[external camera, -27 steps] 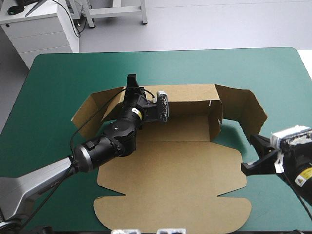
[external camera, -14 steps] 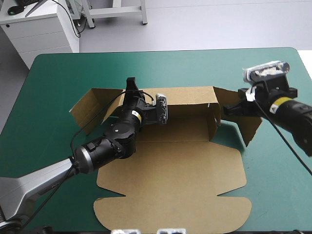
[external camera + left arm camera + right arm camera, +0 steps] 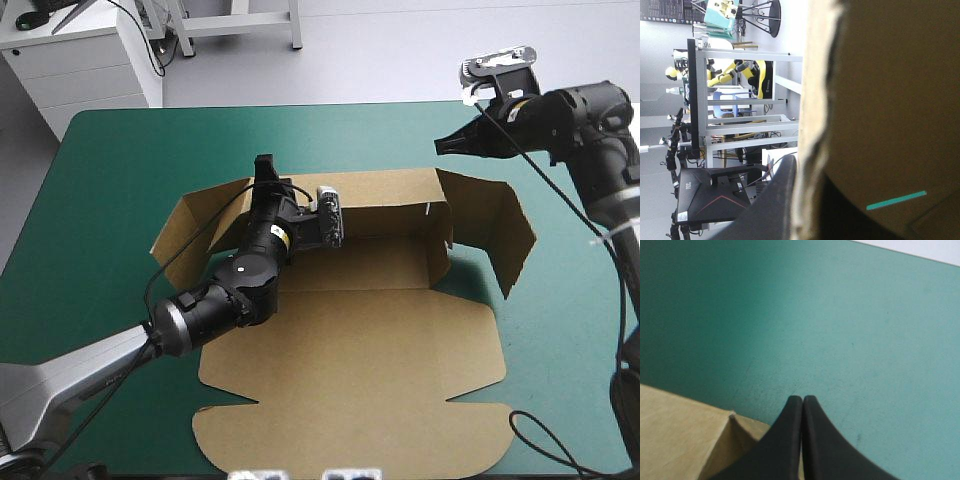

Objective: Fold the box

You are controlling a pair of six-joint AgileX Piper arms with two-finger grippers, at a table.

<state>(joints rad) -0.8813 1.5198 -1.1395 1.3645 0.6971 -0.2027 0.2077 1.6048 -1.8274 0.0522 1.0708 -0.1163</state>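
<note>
The brown box (image 3: 350,340) lies open on the table, its lid flat toward the near edge and its back wall (image 3: 390,205) raised. My left gripper (image 3: 265,165) is shut on the top edge of that wall near its left end. In the left wrist view the board (image 3: 890,100) fills the space between the fingers (image 3: 775,205). The right side flap (image 3: 495,225) stands angled outward. My right gripper (image 3: 443,146) hovers shut above the far right corner, holding nothing. Its wrist view shows the tips (image 3: 802,399) over the cover, a box corner (image 3: 685,440) beside them.
The left side flap (image 3: 195,230) leans outward from the back wall. Teal-green cover (image 3: 120,200) stretches wide to the left and beyond the back wall toward the far edge. The lid's front edge (image 3: 350,455) lies close to the table's near edge.
My right arm swept from the table's near right up to the right flap, then rose toward the far right. The right flap now stands more upright. The left gripper kept its hold.
</note>
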